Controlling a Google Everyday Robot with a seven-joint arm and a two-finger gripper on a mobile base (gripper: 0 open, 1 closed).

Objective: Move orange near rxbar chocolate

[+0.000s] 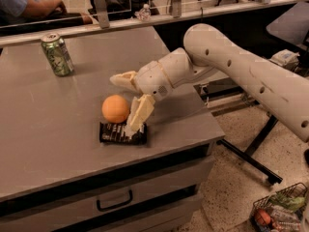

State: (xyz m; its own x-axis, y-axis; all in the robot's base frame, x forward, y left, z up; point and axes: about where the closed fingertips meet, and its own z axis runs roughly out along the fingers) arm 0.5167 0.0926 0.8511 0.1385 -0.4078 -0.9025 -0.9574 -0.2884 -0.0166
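The orange rests on the grey table, touching the far edge of the rxbar chocolate, a dark flat bar lying near the table's front. My gripper is open just right of the orange. One finger reaches behind the fruit. The other finger slants down on the orange's right side with its tip over the bar's right end. The jaws stand wider than the orange and do not squeeze it.
A green can stands at the table's back left. A person's arm rests behind the rail beyond the table. A drawer handle sits below the front edge. A wire basket of goods is on the floor at right.
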